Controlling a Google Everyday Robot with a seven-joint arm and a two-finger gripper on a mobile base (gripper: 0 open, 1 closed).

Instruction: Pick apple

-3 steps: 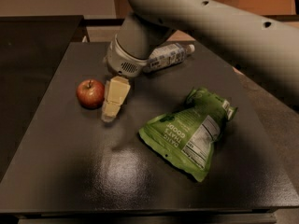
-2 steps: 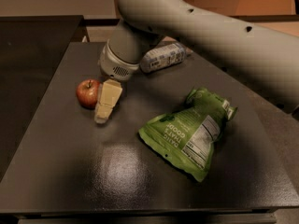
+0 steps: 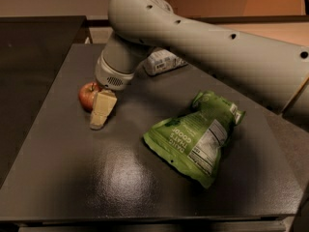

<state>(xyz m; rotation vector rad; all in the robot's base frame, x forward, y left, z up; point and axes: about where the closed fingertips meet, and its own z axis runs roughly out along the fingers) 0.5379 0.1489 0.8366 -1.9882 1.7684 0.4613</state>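
Observation:
The apple (image 3: 87,94), small, red and round, sits on the dark table (image 3: 72,178) at the left. My gripper (image 3: 101,109) hangs from the big grey arm (image 3: 207,47) and is down at the table, right beside the apple on its right side. Its cream-coloured tip partly overlaps the apple's right edge. I cannot see whether it touches or encloses the apple. The arm's round wrist (image 3: 113,76) hides the area just behind the apple.
A green snack bag (image 3: 198,132) lies to the right of the middle of the table. A plastic bottle (image 3: 161,62) lies at the back, partly behind the arm. The table's left edge is close to the apple; another dark surface (image 3: 29,57) lies beyond it.
The arm has swung left and the gripper has closed in on the apple, from a small gap beside it to overlapping its right edge. The apple and bag have not moved.

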